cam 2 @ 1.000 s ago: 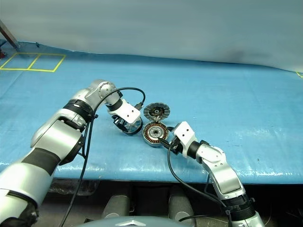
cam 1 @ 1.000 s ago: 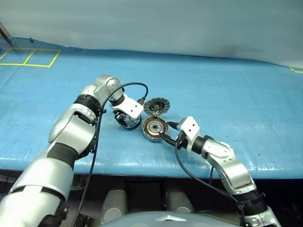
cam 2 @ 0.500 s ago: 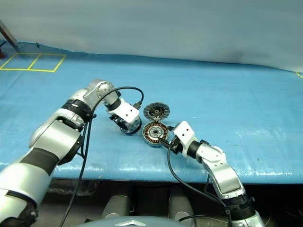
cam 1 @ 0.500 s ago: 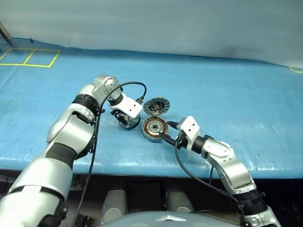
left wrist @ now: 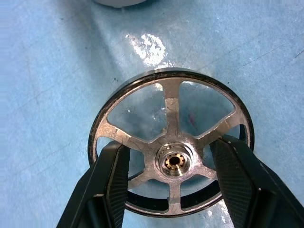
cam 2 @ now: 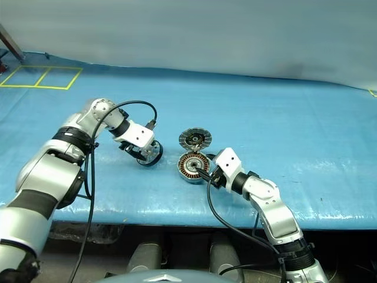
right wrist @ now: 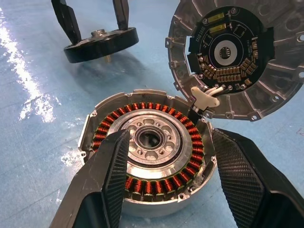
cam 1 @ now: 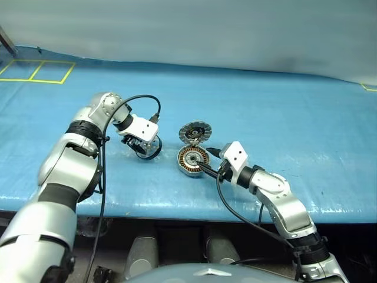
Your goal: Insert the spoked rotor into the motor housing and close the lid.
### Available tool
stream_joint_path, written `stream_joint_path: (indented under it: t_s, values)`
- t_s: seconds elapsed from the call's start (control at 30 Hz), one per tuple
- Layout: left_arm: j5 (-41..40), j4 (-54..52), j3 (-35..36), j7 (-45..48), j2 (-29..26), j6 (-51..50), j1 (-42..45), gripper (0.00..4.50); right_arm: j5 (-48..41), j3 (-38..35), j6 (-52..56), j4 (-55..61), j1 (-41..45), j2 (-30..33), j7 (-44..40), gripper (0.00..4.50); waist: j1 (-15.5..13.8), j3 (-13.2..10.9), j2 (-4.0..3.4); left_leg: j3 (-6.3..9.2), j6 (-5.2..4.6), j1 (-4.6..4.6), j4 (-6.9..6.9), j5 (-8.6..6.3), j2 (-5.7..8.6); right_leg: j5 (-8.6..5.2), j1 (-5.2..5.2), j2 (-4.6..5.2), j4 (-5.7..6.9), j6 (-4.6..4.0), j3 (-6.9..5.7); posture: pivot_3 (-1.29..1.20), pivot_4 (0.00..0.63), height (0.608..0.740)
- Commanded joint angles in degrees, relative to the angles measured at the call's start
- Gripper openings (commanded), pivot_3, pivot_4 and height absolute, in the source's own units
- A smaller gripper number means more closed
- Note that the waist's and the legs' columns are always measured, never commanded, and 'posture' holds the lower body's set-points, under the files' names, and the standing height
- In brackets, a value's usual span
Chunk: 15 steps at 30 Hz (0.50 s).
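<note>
1. Desk: glossy blue sheeting.
2. Left gripper clamps the spoked rotor, dark-rimmed metal, between its fingers; the insertion step appears underway.
3. Right gripper straddles the motor housing, copper-wound; contact is unclear. Ribbed lid stands open beyond.
4. Next: centre the rotor over the housing.

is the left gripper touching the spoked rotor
Touching. In the right wrist view the left gripper has both fingers down on the spoked rotor, which hangs off the blue table.
</note>
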<state>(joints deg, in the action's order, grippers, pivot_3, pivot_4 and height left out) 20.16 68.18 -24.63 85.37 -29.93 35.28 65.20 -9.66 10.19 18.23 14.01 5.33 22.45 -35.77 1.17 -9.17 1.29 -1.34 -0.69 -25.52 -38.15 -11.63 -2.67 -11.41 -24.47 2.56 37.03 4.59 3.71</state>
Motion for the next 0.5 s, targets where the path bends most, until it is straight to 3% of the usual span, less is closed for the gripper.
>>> stream_joint_path:
  t_s: [0.03,0.33,0.5]
  values:
    - [-5.7,-4.3,4.1,3.7,-1.2,-2.1,-2.0,2.65,-0.9,-1.7,-1.6,0.7,0.0,-0.4,0.4,2.87,0.0,0.0,0.0,0.0,0.0,0.0,0.0,0.0,0.0,0.0,0.0,0.0,0.0,0.0,0.0,0.0,0.15,0.74]
    - [-22.8,-20.5,11.9,7.1,-1.3,-19.8,-10.3,2.65,-0.6,-3.2,-6.2,-0.7,-1.6,-0.7,0.8,2.87,0.1,0.0,0.0,0.01,0.0,0.01,-0.02,0.01,-0.01,0.01,0.01,0.0,0.03,-0.01,0.0,0.0,0.15,0.74]
    - [-30.8,-30.7,10.4,7.1,-2.9,-30.8,-15.1,2.65,-3.6,-4.3,-9.3,-2.6,-3.0,-2.0,-1.2,2.87,0.4,0.0,-0.01,0.01,0.0,0.03,-0.02,0.01,-0.03,0.0,0.0,-0.02,0.09,-0.01,0.0,0.0,0.15,0.74]
